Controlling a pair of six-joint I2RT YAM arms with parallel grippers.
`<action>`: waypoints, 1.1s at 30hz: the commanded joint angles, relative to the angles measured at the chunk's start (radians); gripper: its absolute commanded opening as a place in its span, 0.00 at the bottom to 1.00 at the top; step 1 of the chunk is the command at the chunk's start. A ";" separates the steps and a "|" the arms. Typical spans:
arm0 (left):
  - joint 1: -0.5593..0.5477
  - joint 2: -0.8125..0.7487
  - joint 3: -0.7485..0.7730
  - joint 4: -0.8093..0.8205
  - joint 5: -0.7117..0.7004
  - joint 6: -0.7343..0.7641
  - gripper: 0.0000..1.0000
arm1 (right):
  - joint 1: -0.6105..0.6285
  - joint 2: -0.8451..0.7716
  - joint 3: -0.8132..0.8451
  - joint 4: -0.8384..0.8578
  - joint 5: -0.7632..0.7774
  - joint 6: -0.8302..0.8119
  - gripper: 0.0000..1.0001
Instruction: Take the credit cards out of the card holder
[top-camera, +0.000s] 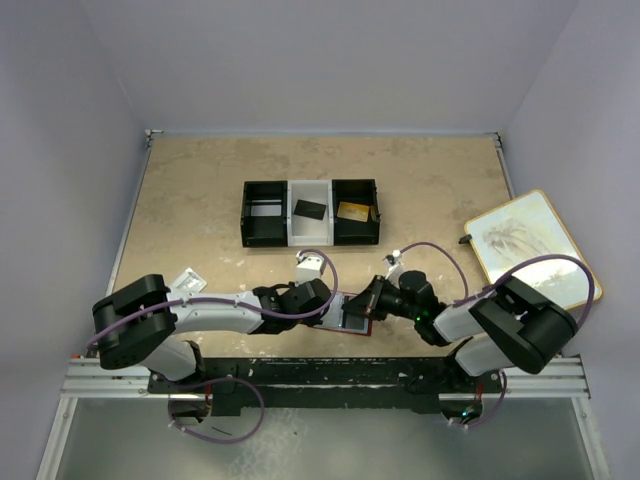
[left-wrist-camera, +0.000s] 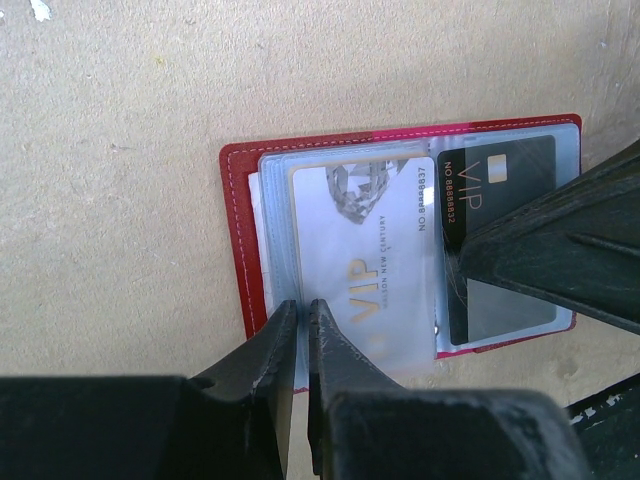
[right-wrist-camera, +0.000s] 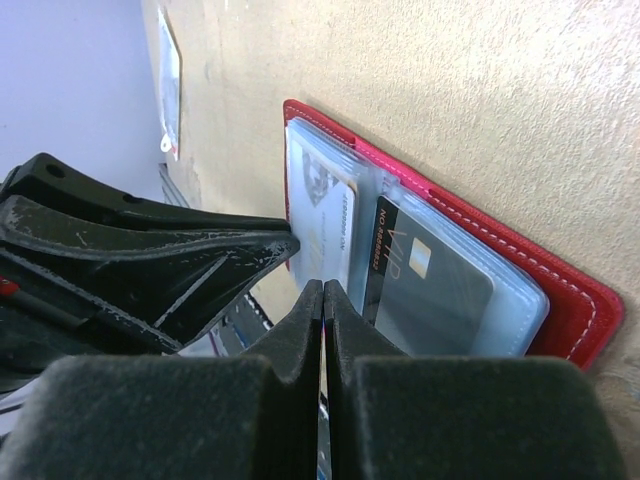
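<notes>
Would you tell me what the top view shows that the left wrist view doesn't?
Only the top view: the three-compartment tray with a gold card in it, and the framed whiteboard. Only the left wrist: VIP print on the silver card and the black card. Both: the open red card holder, with the left end effector and right end effector at it.

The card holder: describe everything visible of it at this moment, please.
The card holder lies open and flat on the beige table, near its front edge between the arms. Its cover is red and leather-like, with pale stitching and rounded corners; clear plastic sleeves fill the inside. One half shows a pale VIP card, the other a black VIP card with a chip. The left tool, closed to a slit, meets the pale card's sleeve edge; the right tool, shut, presses by the fold.
</notes>
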 joint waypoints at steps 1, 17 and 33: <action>-0.005 0.041 -0.026 -0.099 -0.001 -0.001 0.04 | -0.008 -0.054 0.003 -0.066 0.004 -0.034 0.01; -0.005 0.053 -0.012 -0.090 0.012 0.005 0.04 | -0.006 0.235 0.060 0.267 -0.116 -0.005 0.31; -0.005 0.067 -0.003 -0.094 0.010 0.005 0.04 | 0.011 0.264 0.060 0.345 -0.141 -0.008 0.00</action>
